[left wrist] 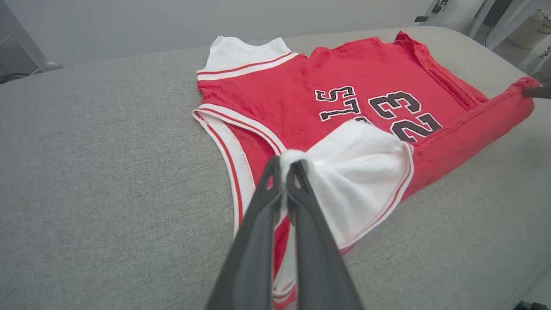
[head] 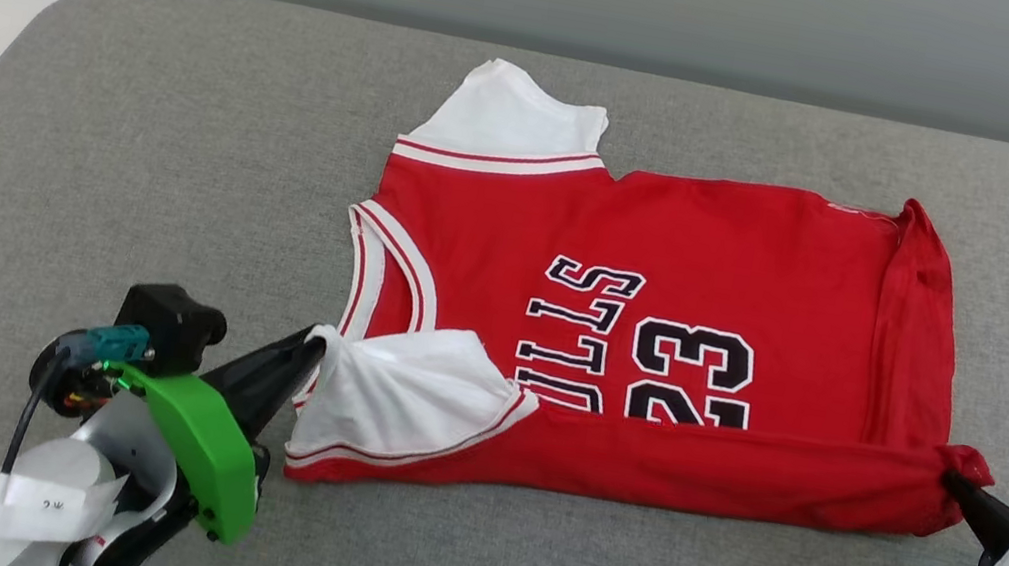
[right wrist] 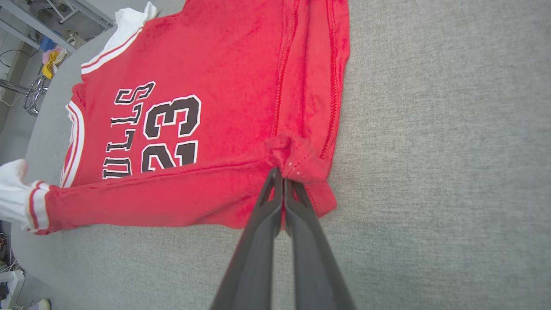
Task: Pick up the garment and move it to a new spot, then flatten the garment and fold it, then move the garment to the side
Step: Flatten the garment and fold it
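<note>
Garment (head: 672, 249) lies flat mid-desk (head: 181, 151), front up, collar toward the robot's left, hem toward its right. The near long edge is turned over onto the front, covering the bottom of the lettering (head: 636, 344).

Left hand (head: 314, 346) is shut tight on the white sleeve (head: 405, 399) at the near shoulder corner. Right hand (head: 951, 480) is shut tight on the near hem corner, cloth bunched at its tips.

Judgement: pinching both ends of one edge pulls it taut, so the fold runs straight. Far sleeve (head: 516, 113) not yet folded in; folding looks about a third done.
</note>
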Available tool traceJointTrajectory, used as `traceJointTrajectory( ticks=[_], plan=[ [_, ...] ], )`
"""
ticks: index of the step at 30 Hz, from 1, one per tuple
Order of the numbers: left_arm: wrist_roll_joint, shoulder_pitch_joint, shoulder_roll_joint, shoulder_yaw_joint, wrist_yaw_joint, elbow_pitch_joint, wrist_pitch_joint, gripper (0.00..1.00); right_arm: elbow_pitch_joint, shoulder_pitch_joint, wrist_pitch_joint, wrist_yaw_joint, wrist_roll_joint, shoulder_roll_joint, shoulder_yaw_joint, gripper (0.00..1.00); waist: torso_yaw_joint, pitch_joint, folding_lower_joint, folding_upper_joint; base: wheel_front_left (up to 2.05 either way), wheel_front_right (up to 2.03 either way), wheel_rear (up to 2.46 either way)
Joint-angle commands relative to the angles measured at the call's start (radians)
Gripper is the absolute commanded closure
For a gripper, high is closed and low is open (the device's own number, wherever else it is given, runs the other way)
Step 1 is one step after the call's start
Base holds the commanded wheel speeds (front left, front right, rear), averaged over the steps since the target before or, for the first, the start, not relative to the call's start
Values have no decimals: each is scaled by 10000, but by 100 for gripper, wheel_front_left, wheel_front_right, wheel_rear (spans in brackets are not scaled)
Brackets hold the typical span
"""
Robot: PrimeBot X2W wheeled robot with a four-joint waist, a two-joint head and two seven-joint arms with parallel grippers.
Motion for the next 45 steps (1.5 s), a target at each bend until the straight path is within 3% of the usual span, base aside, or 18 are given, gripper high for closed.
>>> traceJointTrajectory(
  ticks=[1, 19, 20, 21, 27, 33, 41, 45],
  plan=[
    [168, -345, -134, 18, -99, 188, 36, 100, 67, -295, 117, -7, -163, 87, -7, 100, -65, 417, 0, 0, 0, 0, 0],
    [356, -2479, -1263, -502, -687, 3501, 174, 100, 1472, -1854, 206, -7, -1106, 313, 280, 100, -237, 1385, 0, 0, 0, 0, 0],
    [403, -2570, -1349, -545, -698, 3721, 105, 11, 1549, -1898, 139, -7, -1186, 295, 292, 64, -233, 1398, 0, 0, 0, 0, 0],
    [464, -2646, -1435, -586, -700, 3957, 43, 0, 1606, -1936, 68, -7, -1241, 285, 340, 0, -228, 1396, 0, 0, 0, 0, 0],
    [438, -2727, -2008, -523, -536, 5107, -543, 0, 1649, -2005, -581, -7, -1354, 195, 711, 0, -189, 1112, 0, 0, 0, 0, 0],
    [-274, -2249, -2482, 157, -63, 5725, -1363, 0, 1259, -1591, -1385, -7, -1789, -241, 1298, 0, -123, 382, 0, 0, 0, 0, 0],
    [-680, -1019, -2750, 508, 369, 4926, -2062, 0, 569, -481, -1831, -7, -2668, -512, 1402, 0, 33, -443, 0, 0, 0, 0, 0],
    [-944, -217, -2751, 569, 715, 4159, -2044, 0, 210, 71, -1663, -7, -3117, -326, 1126, 0, 50, -623, 0, 0, 0, 0, 0]
  ],
)
